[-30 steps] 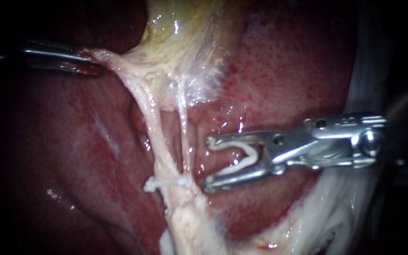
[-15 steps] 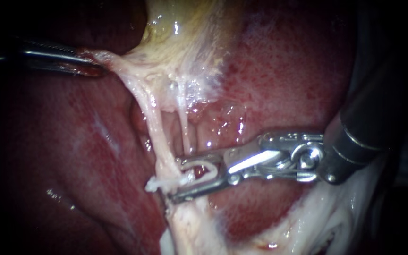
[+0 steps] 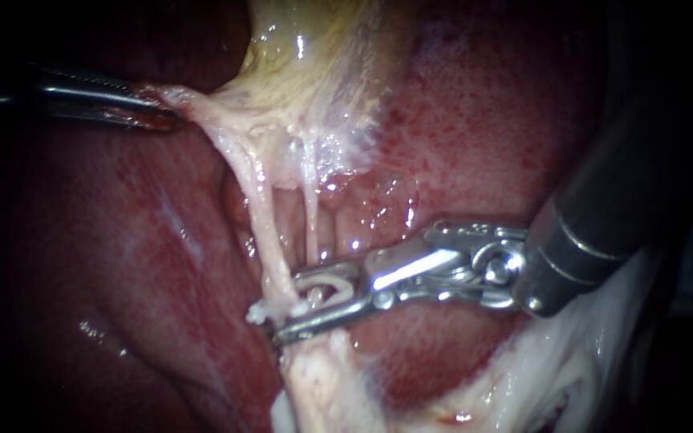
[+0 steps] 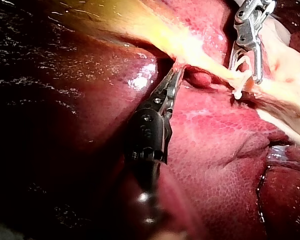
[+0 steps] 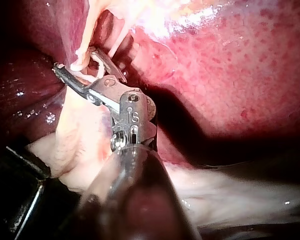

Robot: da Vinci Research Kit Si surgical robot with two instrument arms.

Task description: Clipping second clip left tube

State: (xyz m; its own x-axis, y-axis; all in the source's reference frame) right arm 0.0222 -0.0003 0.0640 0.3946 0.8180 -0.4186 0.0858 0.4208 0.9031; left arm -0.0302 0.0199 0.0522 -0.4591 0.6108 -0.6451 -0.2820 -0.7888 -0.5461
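Observation:
Two pale tubes run down from the yellowish gallbladder (image 3: pixel 314 56): the thicker left tube (image 3: pixel 270 240) and a thin right tube (image 3: pixel 311 216). A white clip (image 3: pixel 260 311) sits across the left tube low down. My right instrument (image 3: pixel 294 305) reaches in from the right. Its jaws stand narrowly apart, one on each side of the left tube right at that clip, and they hold a second white clip (image 3: pixel 326 282). My left instrument (image 3: pixel 150 112) is shut on the gallbladder's edge and holds it stretched to the left. The right wrist view shows the right instrument (image 5: pixel 82 67) astride the tube.
Red liver (image 3: pixel 483 128) lies behind and around the tubes. White fatty tissue (image 3: pixel 555 369) lies under the right instrument's shaft. The left wrist view shows the right instrument (image 4: pixel 245 60) at the tube, ahead of my left instrument (image 4: pixel 174 80).
My right instrument has moved left from beside the tubes onto the left tube, and its jaws have narrowed around the clip that they carry. The left instrument has kept still.

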